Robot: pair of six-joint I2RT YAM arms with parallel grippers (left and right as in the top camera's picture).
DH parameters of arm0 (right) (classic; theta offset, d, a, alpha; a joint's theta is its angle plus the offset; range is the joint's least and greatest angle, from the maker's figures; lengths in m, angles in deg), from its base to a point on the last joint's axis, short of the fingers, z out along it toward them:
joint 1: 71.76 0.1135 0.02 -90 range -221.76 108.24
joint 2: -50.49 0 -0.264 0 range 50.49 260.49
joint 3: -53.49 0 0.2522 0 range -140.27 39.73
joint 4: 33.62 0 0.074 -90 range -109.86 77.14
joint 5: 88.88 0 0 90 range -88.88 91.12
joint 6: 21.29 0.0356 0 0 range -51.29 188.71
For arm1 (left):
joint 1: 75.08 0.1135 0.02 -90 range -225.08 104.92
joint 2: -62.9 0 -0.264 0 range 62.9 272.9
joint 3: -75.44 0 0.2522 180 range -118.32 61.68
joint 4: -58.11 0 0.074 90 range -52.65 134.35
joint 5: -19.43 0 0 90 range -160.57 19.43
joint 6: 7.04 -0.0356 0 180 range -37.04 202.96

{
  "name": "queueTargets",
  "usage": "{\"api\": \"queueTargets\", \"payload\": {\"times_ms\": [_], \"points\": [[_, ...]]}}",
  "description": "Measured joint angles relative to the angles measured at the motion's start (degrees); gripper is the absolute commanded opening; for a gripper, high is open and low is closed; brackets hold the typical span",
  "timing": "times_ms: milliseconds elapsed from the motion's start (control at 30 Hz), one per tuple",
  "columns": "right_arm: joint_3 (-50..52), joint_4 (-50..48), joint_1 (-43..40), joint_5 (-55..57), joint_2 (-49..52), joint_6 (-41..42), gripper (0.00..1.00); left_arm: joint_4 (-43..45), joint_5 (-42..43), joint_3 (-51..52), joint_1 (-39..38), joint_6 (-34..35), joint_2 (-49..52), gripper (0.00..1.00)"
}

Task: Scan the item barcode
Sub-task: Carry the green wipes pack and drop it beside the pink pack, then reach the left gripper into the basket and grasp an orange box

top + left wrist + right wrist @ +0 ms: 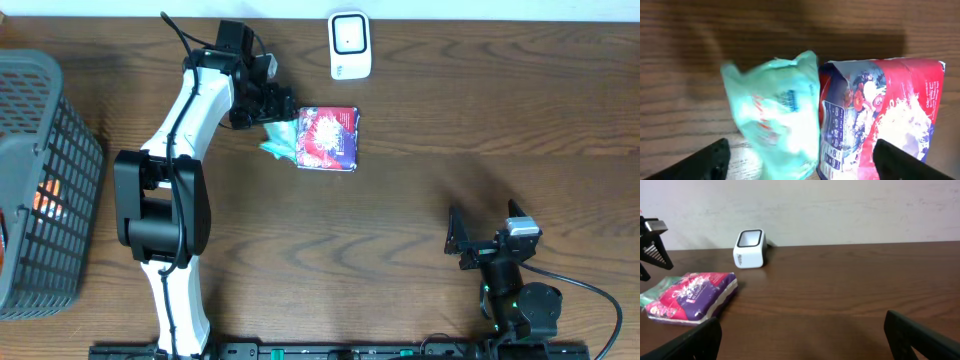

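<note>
Mint-green pouch (775, 115) lies touching the red packet (885, 115) on the tabletop (450, 130) near the white scanner (350, 45), left fingers (710, 162) and right fingers (920, 340) both spread wide and empty, so scanning, judging through blur, looks either finished or unstarted.

Dark wood-grain table (480, 140); plain off-white wall (850, 210) behind its far edge; soft, even light.

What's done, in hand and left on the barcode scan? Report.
Done: a red packet and a pale green packet lie on the table near the white scanner. In hand: nothing; the left gripper hangs open over them, the right gripper sits open, apart. Left: present a barcode to the scanner.
</note>
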Motion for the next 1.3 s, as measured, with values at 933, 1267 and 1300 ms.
{"api": "queueTargets", "payload": {"times_ms": [933,1267,1300], "points": [[0.0,0.0,0.0,0.0,0.0,0.02,0.99,7.56,-24.24,-7.72,44.13,10.93,-34.84,0.91],[0.0,0.0,0.0,0.0,0.0,0.02,0.99,3.74,-25.33,-6.54,54.12,11.72,-22.23,0.78],[0.0,0.0,0.0,0.0,0.0,0.02,0.99,3.67,-25.24,-6.01,54.07,11.47,-21.22,0.78]]}}
